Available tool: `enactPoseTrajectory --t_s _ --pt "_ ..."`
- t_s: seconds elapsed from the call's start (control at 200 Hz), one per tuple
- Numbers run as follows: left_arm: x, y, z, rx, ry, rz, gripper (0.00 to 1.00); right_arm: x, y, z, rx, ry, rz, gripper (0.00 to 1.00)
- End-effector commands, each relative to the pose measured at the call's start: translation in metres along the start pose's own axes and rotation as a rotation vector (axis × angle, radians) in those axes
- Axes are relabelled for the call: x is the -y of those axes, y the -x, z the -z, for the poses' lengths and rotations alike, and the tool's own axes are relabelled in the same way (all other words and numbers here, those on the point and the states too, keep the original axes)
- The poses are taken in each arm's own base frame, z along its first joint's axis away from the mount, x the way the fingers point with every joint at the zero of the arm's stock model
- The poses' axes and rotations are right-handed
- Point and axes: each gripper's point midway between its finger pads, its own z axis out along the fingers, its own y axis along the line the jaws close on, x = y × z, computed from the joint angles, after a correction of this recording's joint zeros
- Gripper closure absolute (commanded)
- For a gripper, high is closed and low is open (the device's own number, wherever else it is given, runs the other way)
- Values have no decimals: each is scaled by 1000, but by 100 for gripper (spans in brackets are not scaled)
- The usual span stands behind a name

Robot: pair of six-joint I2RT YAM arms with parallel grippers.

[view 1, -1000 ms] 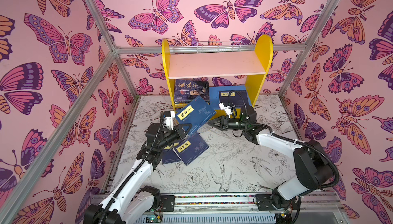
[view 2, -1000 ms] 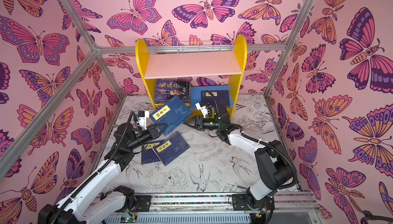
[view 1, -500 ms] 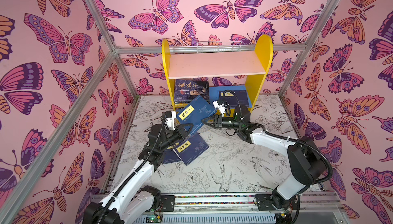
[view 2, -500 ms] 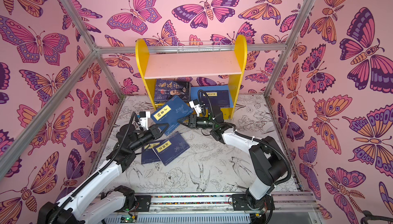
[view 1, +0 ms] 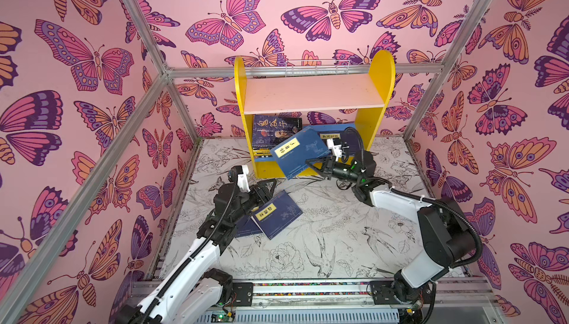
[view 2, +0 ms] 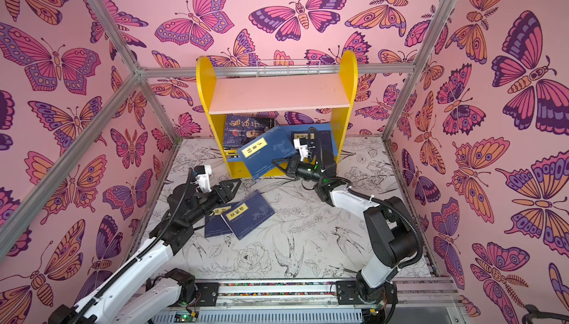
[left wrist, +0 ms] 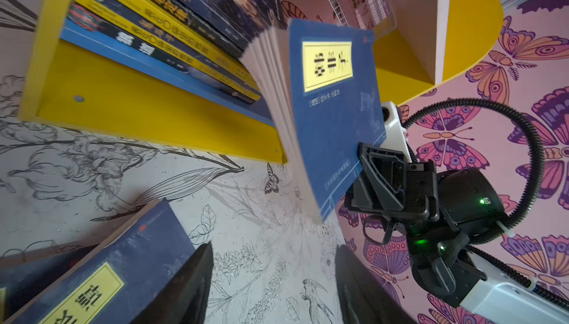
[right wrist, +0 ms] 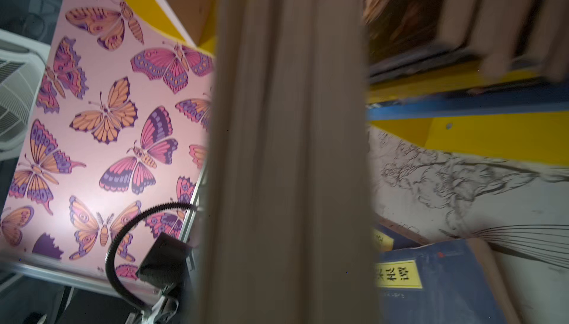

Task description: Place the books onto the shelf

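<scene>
So the right gripper has its fingers clamped on the corner of a navy book, tilted at the shelf front, probably to slide it onto the lower board. Left gripper is released, empty, over two navy books on the bench, about 7 o'clock of the shelf.

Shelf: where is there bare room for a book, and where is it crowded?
The shelf's pink upper board is bare from side panel to side panel. The lower board is crowded: stacked books on its left, and the blue book in the right gripper across its front.
</scene>
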Motion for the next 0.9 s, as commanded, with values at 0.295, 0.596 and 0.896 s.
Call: enactPoseTrajectory --t_s 0.295,0.596,0.896 --pt "-19 -4 6 -9 109 -54 35 1 80 70 317 -164 78 100" --pt "-20 -4 8 -9 110 -64 35 33 87 72 357 -240 16 100" --pt "-19 -4 8 -11 109 -70 35 77 108 76 463 -308 -102 100"
